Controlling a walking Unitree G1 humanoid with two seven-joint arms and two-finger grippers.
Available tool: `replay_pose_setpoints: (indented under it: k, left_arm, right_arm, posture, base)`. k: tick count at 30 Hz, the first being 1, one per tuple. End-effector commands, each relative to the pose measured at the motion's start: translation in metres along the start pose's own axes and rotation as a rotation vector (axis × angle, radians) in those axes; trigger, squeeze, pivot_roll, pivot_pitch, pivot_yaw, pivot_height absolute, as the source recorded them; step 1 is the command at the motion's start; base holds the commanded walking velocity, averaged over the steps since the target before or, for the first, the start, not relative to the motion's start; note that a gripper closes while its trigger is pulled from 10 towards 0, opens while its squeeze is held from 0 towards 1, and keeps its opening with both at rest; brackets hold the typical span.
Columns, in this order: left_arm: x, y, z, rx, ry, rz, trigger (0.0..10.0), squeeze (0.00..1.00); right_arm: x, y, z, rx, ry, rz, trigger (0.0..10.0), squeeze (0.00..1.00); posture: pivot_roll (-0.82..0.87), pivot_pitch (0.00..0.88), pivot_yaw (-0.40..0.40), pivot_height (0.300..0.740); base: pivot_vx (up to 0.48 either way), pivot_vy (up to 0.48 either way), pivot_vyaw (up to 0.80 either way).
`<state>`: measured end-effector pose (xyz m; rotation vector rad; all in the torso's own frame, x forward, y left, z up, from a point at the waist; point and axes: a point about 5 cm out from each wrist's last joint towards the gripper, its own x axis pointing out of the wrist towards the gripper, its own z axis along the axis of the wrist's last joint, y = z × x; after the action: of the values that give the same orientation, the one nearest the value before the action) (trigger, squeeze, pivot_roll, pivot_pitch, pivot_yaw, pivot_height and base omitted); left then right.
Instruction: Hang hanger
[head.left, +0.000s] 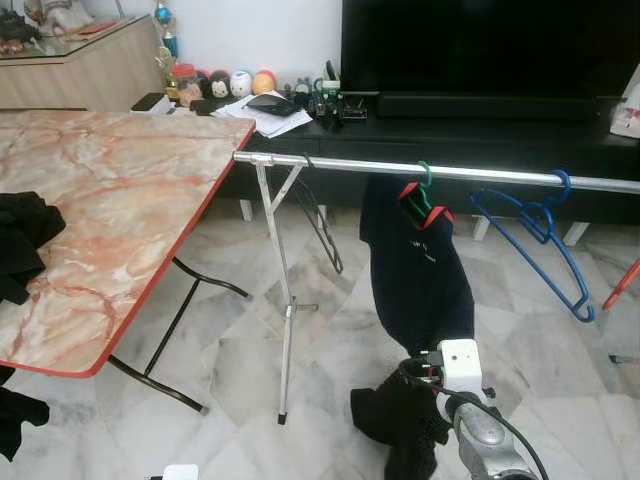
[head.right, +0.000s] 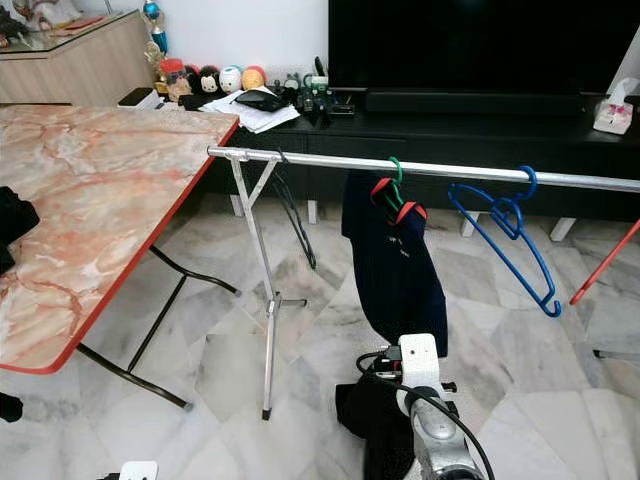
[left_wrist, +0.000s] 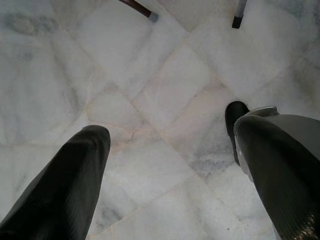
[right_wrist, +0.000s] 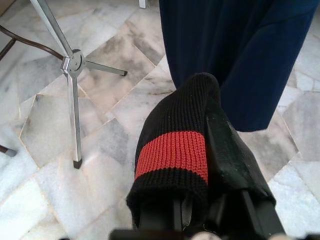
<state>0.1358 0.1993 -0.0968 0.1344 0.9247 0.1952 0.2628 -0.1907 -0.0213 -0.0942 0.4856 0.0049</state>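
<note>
Silver rail (head.left: 440, 172) of a clothes rack runs across the scene at mid height, carried on a thin metal stand (head.left: 285, 300) w/ splayed feet on the marble floor (head.left: 250, 350). On the rail, centre: green hanger (head.left: 424, 192) hooked over it, holding a navy garment (head.left: 415, 270) w/ red trim at the neck; garment hangs straight down. Further along toward the robot's right: blue hanger (head.left: 540, 240), bare, hooked on the rail & tilted. Near the stand end, a thin dark wire hanger (head.left: 320, 225) dangles from the rail.

Right arm low in the foreground, below the navy garment; right gripper (right_wrist: 200, 150) holds a black knit garment (right_wrist: 172, 150) w/ a red stripe. One finger is in plain view beside the knit, closed against the other with the cloth between them.

Left gripper (left_wrist: 170, 165) points down at bare floor tiles; its two black fingers (left_wrist: 65, 190) stand wide apart, holding nothing.

Robot's left: marble-pattern worktop (head.left: 120, 210) w/ red edge, black cloth (head.left: 20, 245) lying at its near-left part. Behind: dark TV (head.left: 490, 45) on a low black cabinet (head.left: 480, 130).
</note>
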Motion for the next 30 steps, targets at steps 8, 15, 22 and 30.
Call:
replay_pose_setpoints:
  k: [8, 15, 22, 30]
  left_arm:
    - [-0.0007, 0.003, -0.0038, 0.001, 0.014, 0.01, 10.0, 0.0]
    - [-0.0009, 0.0032, -0.0043, 0.002, 0.015, 0.009, 10.0, 0.0]
    - [-0.0007, 0.0037, -0.0038, 0.003, 0.014, 0.011, 10.0, 0.0]
    - [-0.0005, 0.0042, -0.0033, 0.001, 0.014, 0.013, 10.0, 0.0]
  right_arm:
    - [0.0026, 0.002, 0.0066, 0.005, -0.031, 0.003, 10.0, 0.0]
    - [0.0039, 0.0026, 0.0105, 0.007, -0.048, 0.007, 10.0, 0.0]
    - [0.0047, 0.0033, 0.0122, 0.007, -0.053, 0.01, 10.0, 0.0]
    - [0.0054, 0.003, 0.0142, 0.009, -0.06, 0.008, 10.0, 0.0]
  posture:
    - [-0.14, 0.0, 0.067, 0.74]
    - [-0.14, 0.0, 0.067, 0.74]
    - [-0.14, 0.0, 0.067, 0.74]
    - [-0.14, 0.0, 0.07, 0.74]
  base:
    - [0.0, 0.0, 0.0]
    - [0.0, 0.0, 0.0]
    - [0.0, 0.0, 0.0]
    - [0.0, 0.0, 0.0]
